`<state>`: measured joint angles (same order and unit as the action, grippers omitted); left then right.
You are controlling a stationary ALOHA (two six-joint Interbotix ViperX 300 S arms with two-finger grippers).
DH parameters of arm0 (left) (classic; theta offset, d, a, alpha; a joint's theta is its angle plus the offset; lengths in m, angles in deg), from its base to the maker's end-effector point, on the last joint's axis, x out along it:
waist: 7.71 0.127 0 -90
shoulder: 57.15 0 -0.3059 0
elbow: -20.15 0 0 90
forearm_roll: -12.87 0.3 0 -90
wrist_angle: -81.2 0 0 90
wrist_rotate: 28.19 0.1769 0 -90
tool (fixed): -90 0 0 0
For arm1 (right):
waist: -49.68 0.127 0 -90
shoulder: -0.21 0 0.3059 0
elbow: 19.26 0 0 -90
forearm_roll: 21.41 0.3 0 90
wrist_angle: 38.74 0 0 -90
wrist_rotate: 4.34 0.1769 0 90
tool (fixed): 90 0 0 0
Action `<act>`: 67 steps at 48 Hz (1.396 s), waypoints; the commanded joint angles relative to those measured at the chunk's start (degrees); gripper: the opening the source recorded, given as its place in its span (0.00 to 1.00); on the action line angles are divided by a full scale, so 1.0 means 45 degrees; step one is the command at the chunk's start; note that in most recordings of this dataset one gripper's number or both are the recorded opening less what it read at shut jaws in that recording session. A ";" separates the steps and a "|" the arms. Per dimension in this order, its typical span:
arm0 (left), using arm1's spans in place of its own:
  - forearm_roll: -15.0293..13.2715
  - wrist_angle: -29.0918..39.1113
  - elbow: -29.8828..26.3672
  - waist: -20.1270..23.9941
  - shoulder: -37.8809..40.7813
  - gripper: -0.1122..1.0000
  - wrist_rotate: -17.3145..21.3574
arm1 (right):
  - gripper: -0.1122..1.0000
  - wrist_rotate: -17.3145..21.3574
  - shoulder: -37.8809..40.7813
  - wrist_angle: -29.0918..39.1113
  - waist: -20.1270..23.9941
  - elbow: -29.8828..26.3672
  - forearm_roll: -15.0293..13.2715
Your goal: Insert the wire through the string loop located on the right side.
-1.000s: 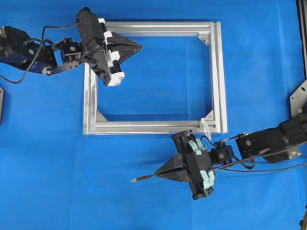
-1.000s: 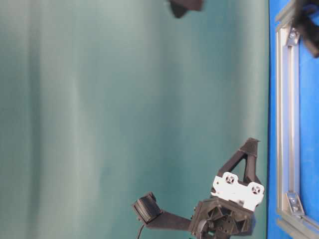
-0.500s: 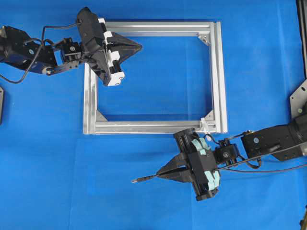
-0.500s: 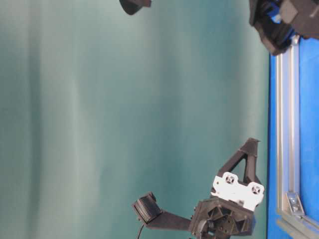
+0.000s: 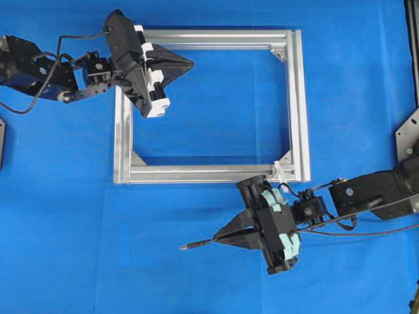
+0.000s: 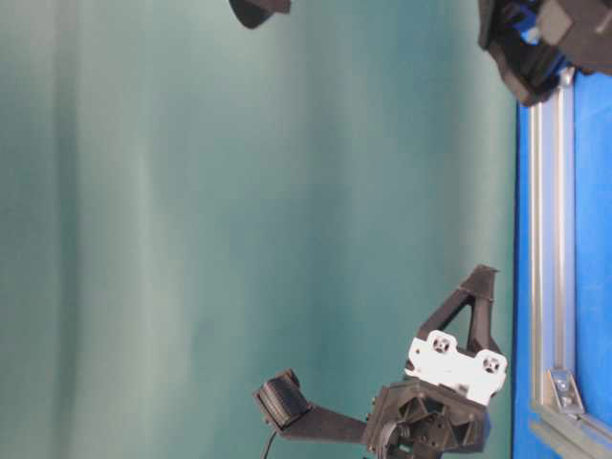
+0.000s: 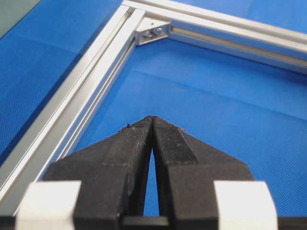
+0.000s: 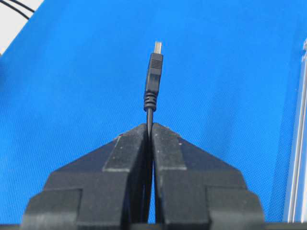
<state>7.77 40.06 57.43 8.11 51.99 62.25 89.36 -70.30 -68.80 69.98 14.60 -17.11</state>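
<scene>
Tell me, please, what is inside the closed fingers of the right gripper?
The right gripper is shut on the wire; its plug tip sticks out in front above the blue mat. The part of the wire between the fingers is covered.

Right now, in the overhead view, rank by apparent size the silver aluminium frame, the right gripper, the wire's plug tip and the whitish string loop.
1. Silver aluminium frame, by far the largest.
2. Right gripper, shut on the thin black wire.
3. Whitish string loop and the wire's dark plug tip: both tiny, too close to rank.
</scene>
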 commanded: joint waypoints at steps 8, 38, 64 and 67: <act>0.0039 -0.0078 -0.0137 -0.0020 -0.0410 0.10 -0.0020 | 0.06 0.0020 -0.0352 -0.0039 0.0039 -0.0195 -0.0020; 0.0039 -0.0059 -0.0098 -0.0020 -0.0449 0.10 -0.0020 | 0.06 0.0020 -0.0352 -0.0039 0.0020 -0.0156 -0.0020; 0.0039 -0.0059 -0.0098 -0.0020 -0.0449 0.10 -0.0020 | 0.06 0.0137 -0.2441 -0.0098 0.0645 0.3066 0.1074; 0.0039 -0.0059 -0.0098 -0.0020 -0.0449 0.10 -0.0020 | 0.06 0.0137 -0.2988 -0.0078 0.0801 0.3691 0.1367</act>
<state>7.77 39.98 57.43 8.11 51.99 62.16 89.88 -79.97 -68.80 72.62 28.92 -12.27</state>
